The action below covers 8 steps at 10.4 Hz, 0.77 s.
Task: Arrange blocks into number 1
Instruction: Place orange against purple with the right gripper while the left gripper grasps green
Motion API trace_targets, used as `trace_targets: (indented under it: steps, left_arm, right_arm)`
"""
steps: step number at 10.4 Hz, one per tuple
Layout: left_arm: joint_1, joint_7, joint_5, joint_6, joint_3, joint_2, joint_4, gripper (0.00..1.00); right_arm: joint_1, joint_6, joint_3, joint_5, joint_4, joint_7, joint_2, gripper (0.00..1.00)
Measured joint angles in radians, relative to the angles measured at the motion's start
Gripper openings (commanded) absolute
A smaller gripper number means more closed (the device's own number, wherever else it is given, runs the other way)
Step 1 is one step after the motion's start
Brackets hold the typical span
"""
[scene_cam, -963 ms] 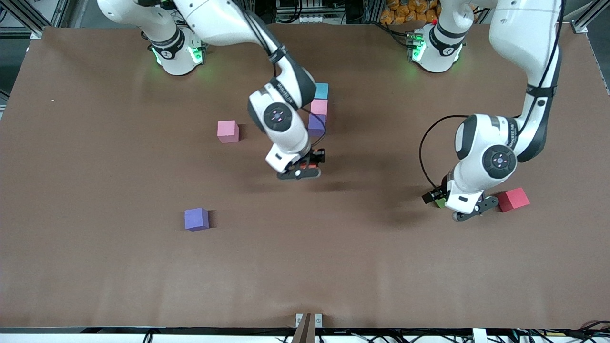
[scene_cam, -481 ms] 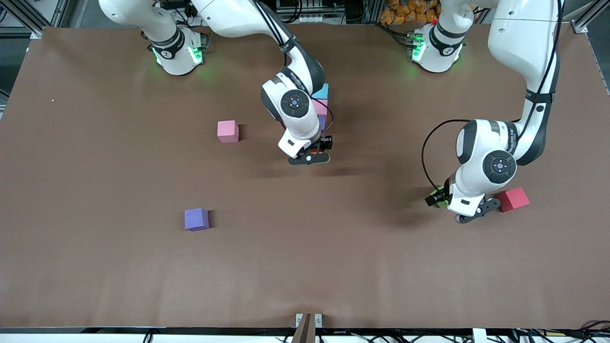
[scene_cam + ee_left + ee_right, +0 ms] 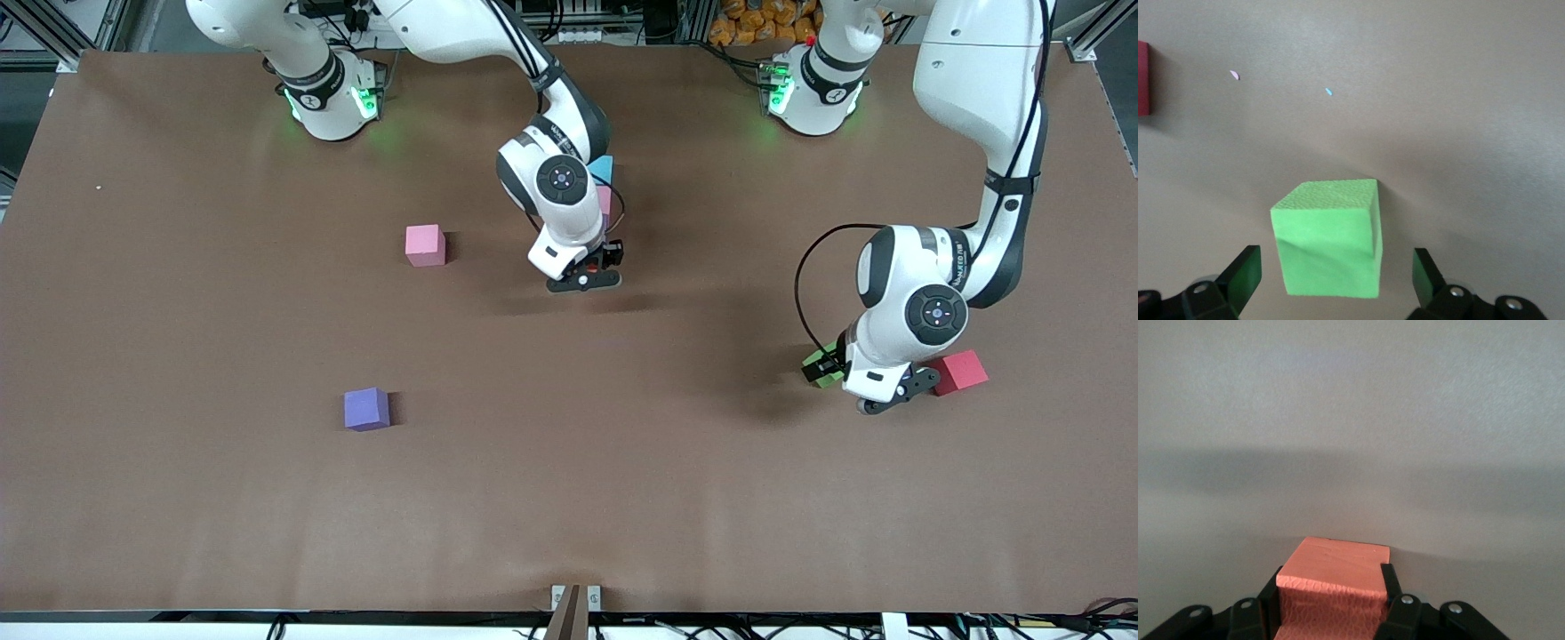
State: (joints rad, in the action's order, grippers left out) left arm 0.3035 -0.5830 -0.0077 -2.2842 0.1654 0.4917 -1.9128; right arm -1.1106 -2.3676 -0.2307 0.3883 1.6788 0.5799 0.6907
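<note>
Between the jaws, the green block [image 3: 1328, 239] and orange block [image 3: 1331, 587] look matte, pebbled foam; the brown table [image 3: 622, 498] is smooth, faintly sheened.

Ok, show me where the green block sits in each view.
Front view: green block on the table, half hidden under the left arm's wrist, beside the red cube.
Left wrist view: it lies between the open left pincer's fingers, untouched.
Right wrist view: not in it.
Shared landmark: the red cube.
</note>
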Motion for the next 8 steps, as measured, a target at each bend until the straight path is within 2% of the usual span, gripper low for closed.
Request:
trace_targets:
  steps: [3, 5, 7, 8]
  left_arm:
    - [0.000, 0.000, 0.001, -0.005, 0.003, 0.014, -0.005, 1.00]
    - [0.001, 0.007, 0.003, -0.023, 0.003, 0.035, -0.007, 1.00]
    - [0.001, 0.082, 0.004, -0.054, 0.004, 0.063, -0.007, 0.29]
    - [0.001, 0.152, 0.005, -0.064, 0.004, 0.069, -0.006, 0.00]
  right_arm:
    - [-0.003, -0.017, -0.005, 0.000, 0.010, 0.009, -0.005, 1.00]
    - [0.027, -0.015, -0.018, 0.000, 0.028, 0.010, -0.060, 1.00]
    - [0.105, 0.010, -0.016, -0.002, 0.062, -0.019, -0.139, 1.00]
    - [0.155, 0.029, -0.016, -0.018, 0.068, -0.070, -0.165, 1.00]
